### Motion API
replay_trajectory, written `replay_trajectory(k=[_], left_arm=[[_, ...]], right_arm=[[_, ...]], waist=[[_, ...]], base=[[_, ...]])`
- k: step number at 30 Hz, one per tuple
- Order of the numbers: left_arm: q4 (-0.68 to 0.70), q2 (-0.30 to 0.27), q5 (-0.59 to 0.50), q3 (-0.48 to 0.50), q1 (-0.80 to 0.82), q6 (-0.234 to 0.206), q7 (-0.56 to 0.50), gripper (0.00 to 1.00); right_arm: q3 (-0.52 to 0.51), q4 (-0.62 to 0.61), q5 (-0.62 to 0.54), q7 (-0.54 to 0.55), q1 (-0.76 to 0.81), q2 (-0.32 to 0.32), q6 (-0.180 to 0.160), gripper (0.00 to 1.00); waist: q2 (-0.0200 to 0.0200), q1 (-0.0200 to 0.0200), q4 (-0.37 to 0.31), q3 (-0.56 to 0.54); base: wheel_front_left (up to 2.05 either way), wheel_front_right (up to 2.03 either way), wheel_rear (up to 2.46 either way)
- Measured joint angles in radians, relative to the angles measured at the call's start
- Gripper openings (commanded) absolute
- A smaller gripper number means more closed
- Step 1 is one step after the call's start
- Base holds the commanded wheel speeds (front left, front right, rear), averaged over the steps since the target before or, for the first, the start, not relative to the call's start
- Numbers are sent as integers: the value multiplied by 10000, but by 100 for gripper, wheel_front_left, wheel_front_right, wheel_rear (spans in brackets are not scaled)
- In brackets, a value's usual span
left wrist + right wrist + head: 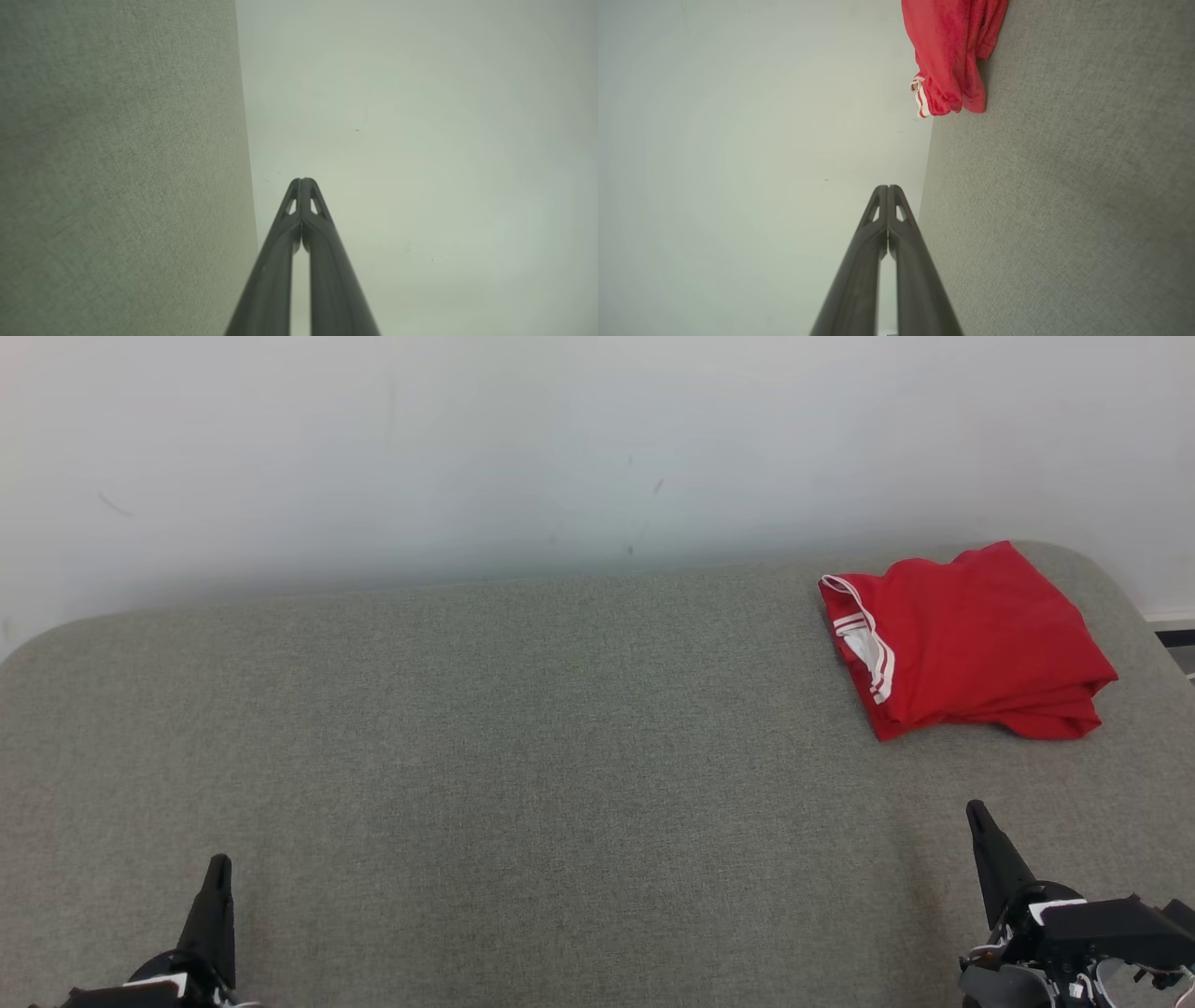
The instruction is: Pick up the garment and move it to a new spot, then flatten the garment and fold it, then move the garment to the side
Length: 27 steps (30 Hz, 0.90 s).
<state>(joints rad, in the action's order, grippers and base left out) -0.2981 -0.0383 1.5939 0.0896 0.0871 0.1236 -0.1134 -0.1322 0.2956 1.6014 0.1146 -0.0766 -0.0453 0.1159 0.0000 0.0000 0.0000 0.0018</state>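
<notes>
A red garment (966, 644) with white stripes along one edge lies folded at the far right of the grey padded table (523, 728). The right wrist view has the garment (948, 51) at its top edge. My right gripper (977, 810) stands shut and empty near the front right, a good way in front of the garment; its tips (887, 187) are pressed together. At the front left my left gripper (219, 863) is shut too, tips (302, 180) touching, nothing held, far from the garment.
A pale wall (560, 448) rises right behind the table's far edge. The table's rounded corners show at the far left and far right, with a strip of floor (1178, 644) past the right corner. Bare grey fabric stretches between the two grippers.
</notes>
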Motion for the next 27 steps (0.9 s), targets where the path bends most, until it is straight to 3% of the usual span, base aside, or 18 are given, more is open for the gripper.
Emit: replay_trajectory(k=[27], left_arm=[[0, 2, 0, -2, 0, 0, 0, 0]], right_arm=[[2, 4, 0, 0, -2, 2, 42, 0]], waist=[[0, 0, 0, -1]], base=[[0, 0, 0]])
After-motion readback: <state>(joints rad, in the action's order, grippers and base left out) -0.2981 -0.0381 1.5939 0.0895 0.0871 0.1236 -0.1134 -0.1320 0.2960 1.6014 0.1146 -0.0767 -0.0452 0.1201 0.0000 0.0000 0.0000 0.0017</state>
